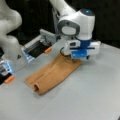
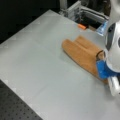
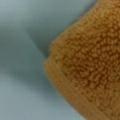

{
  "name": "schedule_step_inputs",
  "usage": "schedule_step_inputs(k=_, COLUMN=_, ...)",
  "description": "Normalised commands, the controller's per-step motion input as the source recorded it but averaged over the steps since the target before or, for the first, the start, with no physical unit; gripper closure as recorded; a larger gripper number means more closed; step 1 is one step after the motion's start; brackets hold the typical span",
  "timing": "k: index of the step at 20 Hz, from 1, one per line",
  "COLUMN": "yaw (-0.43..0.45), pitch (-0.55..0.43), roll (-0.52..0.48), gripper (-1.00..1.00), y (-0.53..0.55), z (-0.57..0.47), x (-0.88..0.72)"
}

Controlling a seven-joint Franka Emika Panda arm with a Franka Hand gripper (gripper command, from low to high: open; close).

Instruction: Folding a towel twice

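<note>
Wrist view: towel [image 3: 87, 65] fills its right half, thick soft terry.
Towel place: table [image 1: 95, 95], folded long.
Pincer [image 1: 79, 57]: low over towel's end; spread, can't tell.
Handling: light, floppy; pinch a corner edge.

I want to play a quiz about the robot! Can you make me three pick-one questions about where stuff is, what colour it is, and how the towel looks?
1. Where is the gripper?
A. at one end of the towel
B. far away from the towel
C. under the table

2. What colour is the towel?
A. green
B. orange-brown
C. white

3. How does the towel look?
A. spread out in a square
B. hanging in the air
C. folded into a long strip

Answers:
1 A, the gripper sits low over the towel's end in both front views.
2 B, the wrist view shows it close.
3 C, it lies long and narrow, with a doubled edge.
</note>
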Motion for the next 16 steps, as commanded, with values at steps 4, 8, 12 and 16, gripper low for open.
schedule_step_inputs(k=4, yaw=-0.008, pitch=-0.091, roll=-0.148, gripper=-1.0, y=0.06, z=-0.22, x=-0.04)
schedule_step_inputs(k=8, yaw=0.008, pitch=-0.144, roll=-0.149, gripper=-1.0, y=0.02, z=-0.26, x=-0.06)
schedule_step_inputs(k=12, yaw=0.016, pitch=-0.172, roll=-0.187, gripper=-1.0, y=-0.03, z=-0.22, x=-0.03)
schedule_step_inputs(k=16, yaw=0.042, pitch=-0.166, roll=-0.209, gripper=-1.0, y=-0.05, z=-0.16, x=0.0)
